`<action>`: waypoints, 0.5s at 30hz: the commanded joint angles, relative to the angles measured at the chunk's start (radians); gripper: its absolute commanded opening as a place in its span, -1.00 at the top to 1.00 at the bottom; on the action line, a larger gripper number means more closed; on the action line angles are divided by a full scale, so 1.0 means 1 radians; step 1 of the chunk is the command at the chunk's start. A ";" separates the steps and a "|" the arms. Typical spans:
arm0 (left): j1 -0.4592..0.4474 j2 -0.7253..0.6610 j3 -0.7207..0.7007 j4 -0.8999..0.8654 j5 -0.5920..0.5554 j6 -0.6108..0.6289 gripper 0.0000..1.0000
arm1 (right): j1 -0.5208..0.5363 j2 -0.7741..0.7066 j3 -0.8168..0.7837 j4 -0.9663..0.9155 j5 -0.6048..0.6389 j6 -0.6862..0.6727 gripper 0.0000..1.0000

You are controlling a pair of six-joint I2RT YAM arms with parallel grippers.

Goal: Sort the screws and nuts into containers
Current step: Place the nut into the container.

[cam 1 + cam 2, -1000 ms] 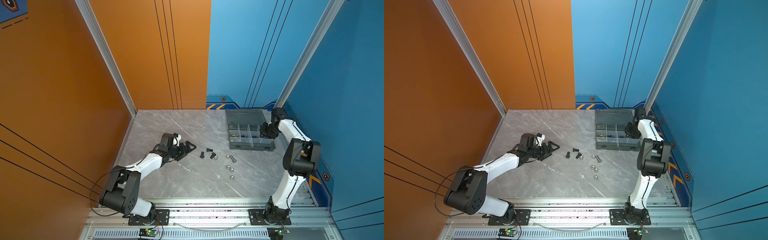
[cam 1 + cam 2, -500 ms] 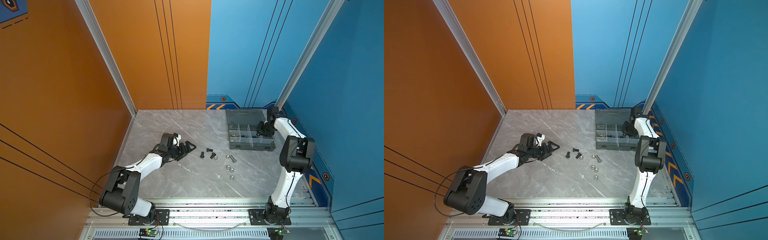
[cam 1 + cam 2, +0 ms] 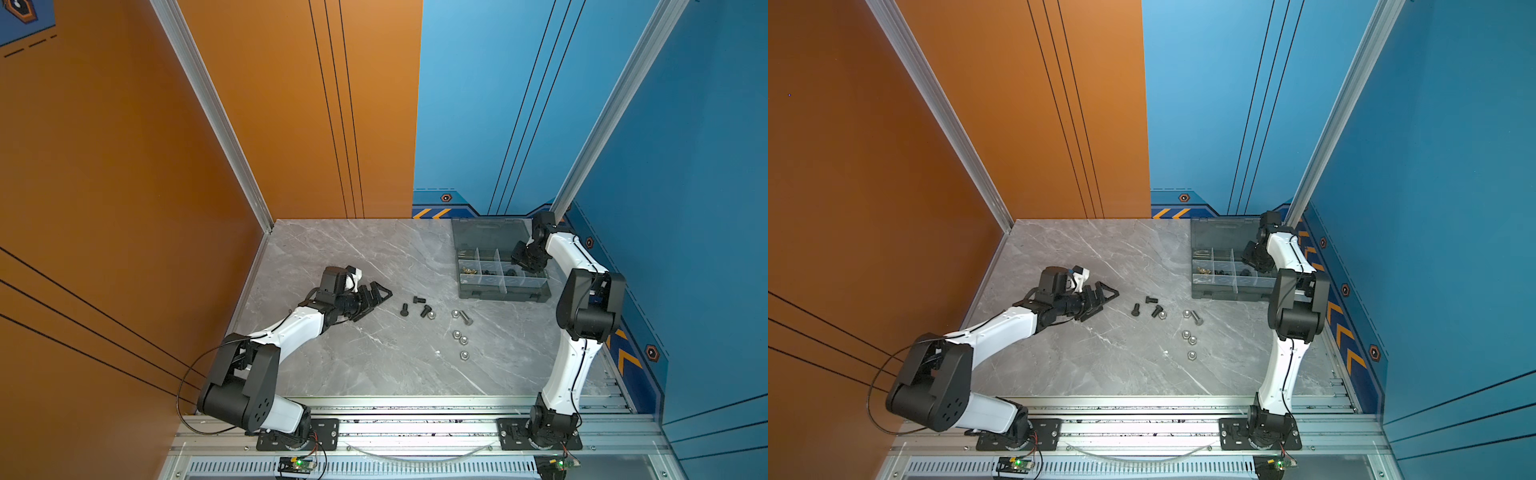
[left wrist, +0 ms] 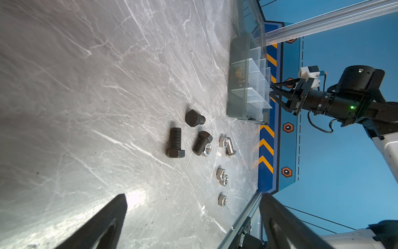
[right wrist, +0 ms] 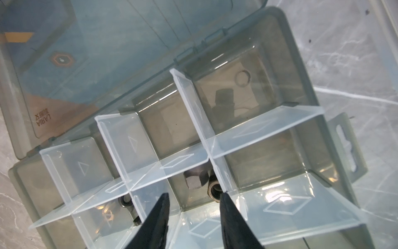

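Observation:
Three black screws lie mid-table, with a silver screw and several silver nuts to their right. My left gripper lies low just left of the black screws, open and empty. The grey box of containers stands at the back right with its lid open. My right gripper hangs over a front compartment, open, with nothing between its fingers. Two black nuts lie in that compartment.
Brass wing nuts sit in the box's left compartment, and a black piece lies in the one beside the gripper. The blue wall runs close behind the right arm. The aluminium rail borders the table's front edge.
My right gripper has shifted a little left over the box and its elbow has swung left too. The left arm and the parts on the table have not moved.

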 commanded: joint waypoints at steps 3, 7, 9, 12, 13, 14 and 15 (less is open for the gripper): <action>0.008 -0.024 -0.008 -0.011 -0.011 0.030 -0.96 | 0.003 -0.052 0.024 -0.052 0.013 -0.020 0.13; 0.007 -0.021 -0.007 -0.014 -0.013 0.031 -0.96 | 0.012 -0.115 -0.020 -0.051 -0.014 -0.019 0.10; 0.003 -0.021 -0.003 -0.029 -0.024 0.038 -0.96 | 0.022 -0.153 -0.050 -0.051 -0.020 -0.019 0.09; -0.009 -0.016 0.015 -0.076 -0.051 0.060 -0.96 | 0.042 -0.214 -0.110 -0.045 -0.037 -0.016 0.08; -0.016 -0.015 0.025 -0.099 -0.068 0.071 -0.96 | 0.050 -0.241 -0.138 -0.043 -0.044 -0.011 0.07; -0.024 -0.012 0.035 -0.117 -0.082 0.082 -0.96 | 0.058 -0.262 -0.165 -0.038 -0.046 -0.007 0.07; -0.035 -0.009 0.048 -0.144 -0.103 0.096 -0.96 | 0.068 -0.289 -0.196 -0.029 -0.052 -0.002 0.06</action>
